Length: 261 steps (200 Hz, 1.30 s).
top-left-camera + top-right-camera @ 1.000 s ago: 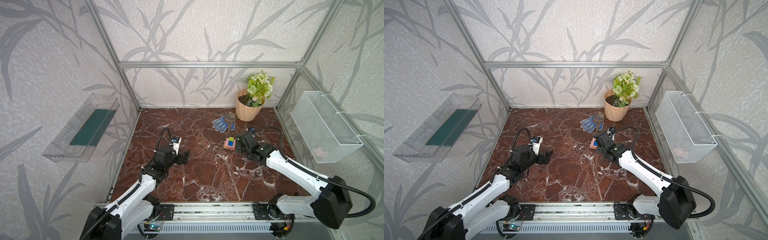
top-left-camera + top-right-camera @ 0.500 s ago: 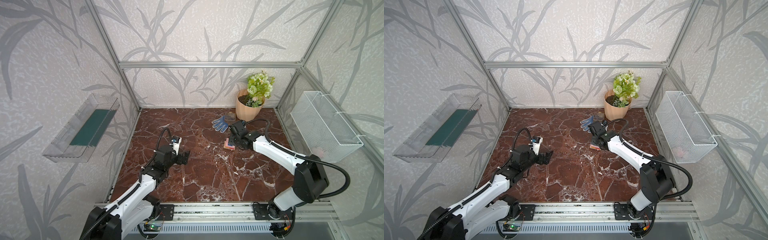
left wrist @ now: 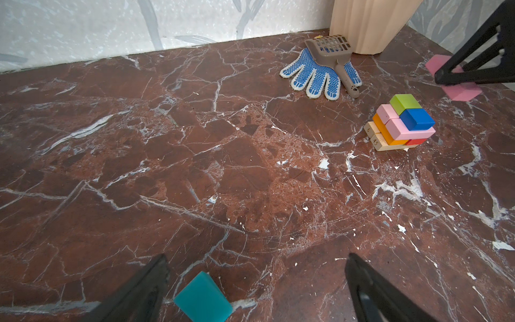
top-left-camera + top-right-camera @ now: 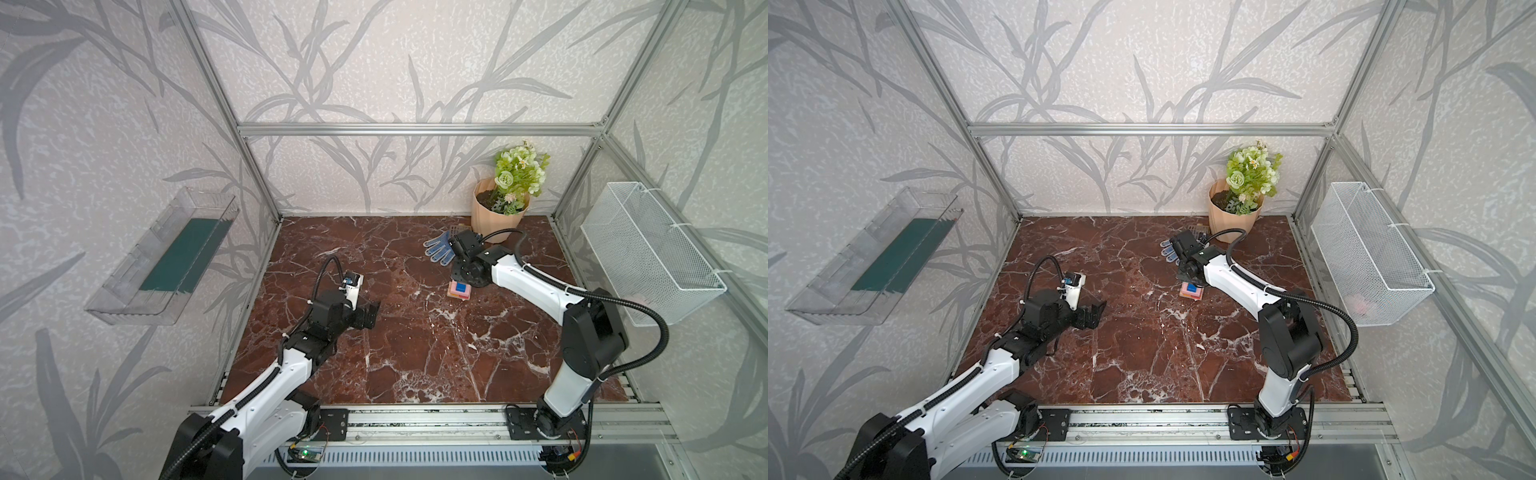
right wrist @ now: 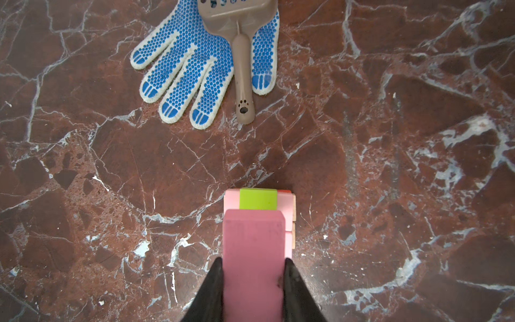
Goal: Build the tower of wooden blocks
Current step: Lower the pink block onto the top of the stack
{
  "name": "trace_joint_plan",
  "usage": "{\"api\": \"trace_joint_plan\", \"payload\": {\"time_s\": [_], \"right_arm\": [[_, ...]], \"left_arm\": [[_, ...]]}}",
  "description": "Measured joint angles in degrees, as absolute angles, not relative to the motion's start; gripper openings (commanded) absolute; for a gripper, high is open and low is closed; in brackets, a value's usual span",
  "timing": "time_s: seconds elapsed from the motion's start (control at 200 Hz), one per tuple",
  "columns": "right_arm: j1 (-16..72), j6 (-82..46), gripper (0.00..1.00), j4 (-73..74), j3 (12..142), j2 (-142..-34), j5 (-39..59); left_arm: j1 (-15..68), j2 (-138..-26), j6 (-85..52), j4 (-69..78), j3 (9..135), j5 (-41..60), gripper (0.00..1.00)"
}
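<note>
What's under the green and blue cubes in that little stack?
Two pink blocks, then an orange block and a red block, then tan blocks at the bottom. Their far sides are hidden.

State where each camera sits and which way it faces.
Top views: high at the front, facing down toward the back wall; left arm, right arm and tower show.
Left wrist: low on the left arm, facing across the table toward the tower; open left pincer shows.
Right wrist: on the right arm, facing straight down; right pincer grips a pink block.
Both wrist views share the glove.
</note>
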State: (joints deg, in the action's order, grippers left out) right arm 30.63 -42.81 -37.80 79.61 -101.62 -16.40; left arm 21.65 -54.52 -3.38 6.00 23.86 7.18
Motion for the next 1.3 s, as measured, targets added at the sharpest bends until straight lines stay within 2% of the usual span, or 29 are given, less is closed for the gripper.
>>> {"api": "trace_joint_plan", "payload": {"time_s": [0.4, 0.71, 1.305], "right_arm": [[30.6, -44.4, 0.02, -46.0, 86.6, -108.7, -16.7], [30.6, -44.8, 0.06, -46.1, 86.7, -109.1, -16.4], [30.6, -45.3, 0.06, -44.7, 86.0, -109.4, -16.4]], "left_arm": [[21.6, -54.5, -3.4, 6.0, 23.9, 7.2, 0.99], [21.6, -54.5, -3.4, 6.0, 23.9, 7.2, 0.99], [21.6, -54.5, -3.4, 6.0, 23.9, 7.2, 0.99]]}}
